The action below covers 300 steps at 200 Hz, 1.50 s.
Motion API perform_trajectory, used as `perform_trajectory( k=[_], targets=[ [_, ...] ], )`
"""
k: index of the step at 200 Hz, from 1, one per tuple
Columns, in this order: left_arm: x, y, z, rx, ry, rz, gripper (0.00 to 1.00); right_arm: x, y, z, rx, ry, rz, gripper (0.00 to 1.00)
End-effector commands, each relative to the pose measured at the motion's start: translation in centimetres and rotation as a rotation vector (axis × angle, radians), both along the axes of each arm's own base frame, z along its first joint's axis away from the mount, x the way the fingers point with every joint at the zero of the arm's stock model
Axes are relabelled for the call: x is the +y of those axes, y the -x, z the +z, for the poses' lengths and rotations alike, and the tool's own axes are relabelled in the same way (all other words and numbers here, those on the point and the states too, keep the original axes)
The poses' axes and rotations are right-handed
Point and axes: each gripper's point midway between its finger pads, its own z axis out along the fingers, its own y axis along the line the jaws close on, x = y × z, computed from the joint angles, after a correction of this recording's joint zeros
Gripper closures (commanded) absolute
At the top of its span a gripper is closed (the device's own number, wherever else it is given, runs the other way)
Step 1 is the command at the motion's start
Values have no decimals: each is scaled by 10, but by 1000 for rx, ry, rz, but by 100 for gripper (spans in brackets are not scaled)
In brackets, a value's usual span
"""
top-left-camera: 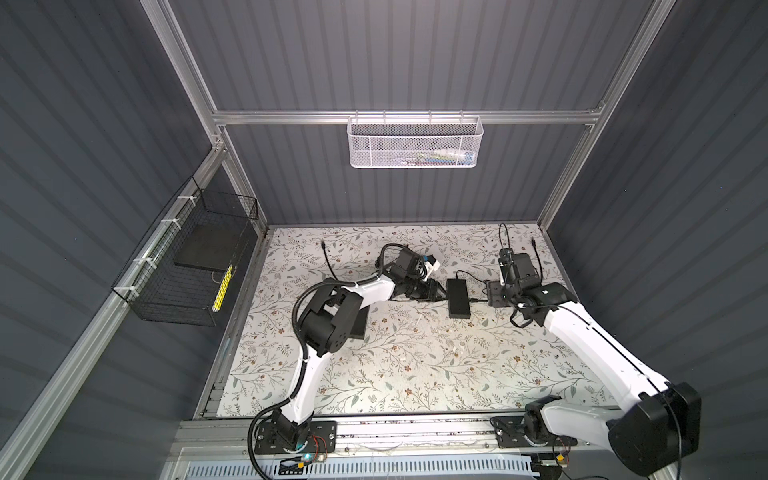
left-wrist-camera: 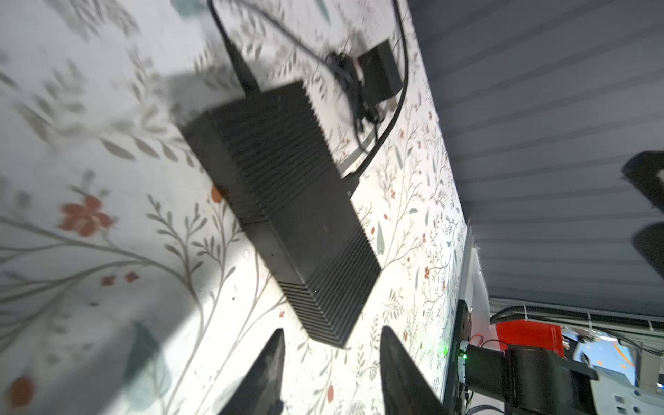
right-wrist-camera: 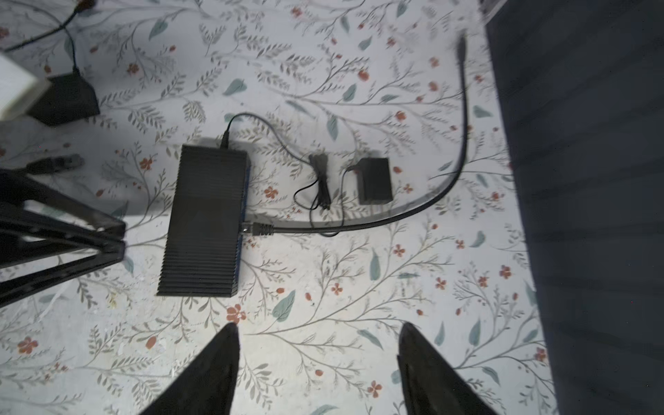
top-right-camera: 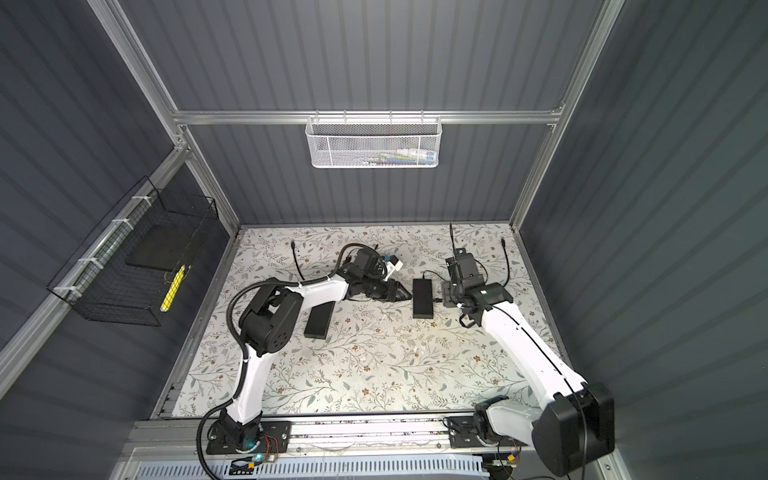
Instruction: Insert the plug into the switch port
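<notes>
- The black switch [right-wrist-camera: 206,222] lies flat on the flowery counter [top-left-camera: 415,365], between the two arms in both top views.
- The plug [right-wrist-camera: 257,228] sticks into a port on one long side of the switch, the side that faces the right arm.
- Its thick black cable [right-wrist-camera: 463,143] lies on the counter. It runs away from the switch and bends toward the back wall.
- The right fingers [right-wrist-camera: 212,370] are wide apart with nothing between them. They hang above the counter near the plug and do not touch it.
- The left fingers [left-wrist-camera: 266,373] are apart too and hold nothing. They are just beside the other long side of the switch. I cannot tell if they touch it.
- A small power block [right-wrist-camera: 373,181] lies near the plug, and its thin wire [right-wrist-camera: 319,179] goes into the short end of the switch.
- Another black box [top-right-camera: 319,319] lies on the counter by the left arm, well apart from the switch.
</notes>
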Motion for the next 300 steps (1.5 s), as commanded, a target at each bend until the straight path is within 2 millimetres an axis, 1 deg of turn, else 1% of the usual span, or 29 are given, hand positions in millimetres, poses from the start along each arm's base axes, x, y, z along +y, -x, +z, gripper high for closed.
perform_trajectory(
  k=[1, 12, 17, 24, 32, 36, 39, 47, 55, 57, 62, 73, 81, 94, 104, 121, 123, 126, 128, 139, 152, 163, 180, 203, 229, 236, 250, 274, 300],
  targets=[
    [30, -19, 63, -172, 4, 72, 52, -14, -12, 52, -245, 25, -45, 13],
    [46, -25, 80, -224, -11, 118, 47, -13, -16, 63, -362, -40, -74, 7],
    [53, -27, 87, -252, -19, 138, 46, -6, -19, 64, -387, -70, -26, 4],
    [65, -31, 98, -292, -30, 179, 43, 11, -22, 63, -397, -127, 78, 1],
    [80, -35, 108, -334, -49, 232, 41, 27, -24, 62, -390, -192, 172, 1],
    [87, -37, 117, -362, -55, 259, 39, 35, -25, 61, -378, -218, 211, 1],
    [95, -36, 108, -357, -83, 278, 39, 41, -26, 59, -367, -232, 238, 1],
    [114, -39, 114, -402, -122, 347, 37, 53, -29, 57, -335, -257, 293, 1],
    [134, -40, 120, -444, -164, 419, 34, 62, -32, 57, -305, -272, 334, 4],
    [137, -40, 122, -454, -171, 433, 33, 65, -36, 51, -281, -273, 340, 5],
    [147, -39, 126, -475, -185, 458, 31, 69, -39, 45, -248, -274, 353, 6],
    [167, -35, 131, -503, -215, 505, 28, 75, -48, 38, -198, -260, 359, 11],
    [181, -32, 132, -503, -242, 542, 24, 79, -54, 33, -166, -234, 355, 13],
    [206, -28, 129, -478, -288, 598, 22, 94, -63, 25, -119, -189, 377, 16],
    [226, -25, 119, -434, -320, 634, 21, 106, -70, 18, -88, -147, 394, 16],
    [257, -16, 100, -352, -341, 694, 20, 133, -82, 6, -41, -76, 439, 17],
    [260, -15, 98, -344, -340, 700, 20, 137, -81, 1, -24, -67, 451, 17],
    [264, -13, 95, -329, -341, 709, 20, 144, -83, 2, -27, -62, 468, 17],
    [267, -11, 92, -320, -341, 716, 20, 149, -85, -1, -20, -56, 480, 18],
    [281, -3, 80, -274, -347, 739, 20, 171, -83, -14, 34, -19, 548, 18],
    [292, 8, 64, -230, -381, 744, 20, 199, -81, -29, 74, -8, 639, 21],
    [296, 17, 52, -197, -406, 734, 19, 221, -78, -41, 112, -34, 709, 24],
    [299, 29, 37, -154, -439, 714, 19, 241, -78, -60, 161, -59, 769, 31],
    [304, 40, 23, -120, -470, 716, 18, 245, -94, -83, 206, -36, 742, 35],
    [307, 42, 21, -111, -470, 729, 15, 256, -117, -94, 210, -53, 691, 34],
    [308, 42, 20, -108, -470, 735, 12, 258, -127, -96, 192, -49, 663, 33],
    [309, 42, 20, -108, -467, 740, 11, 256, -146, -105, 187, -47, 597, 34],
    [312, 44, 22, -108, -466, 746, 11, 247, -178, -117, 225, -88, 472, 36],
    [312, 47, 18, -96, -464, 741, 11, 249, -199, -127, 219, -104, 441, 39]
  ],
)
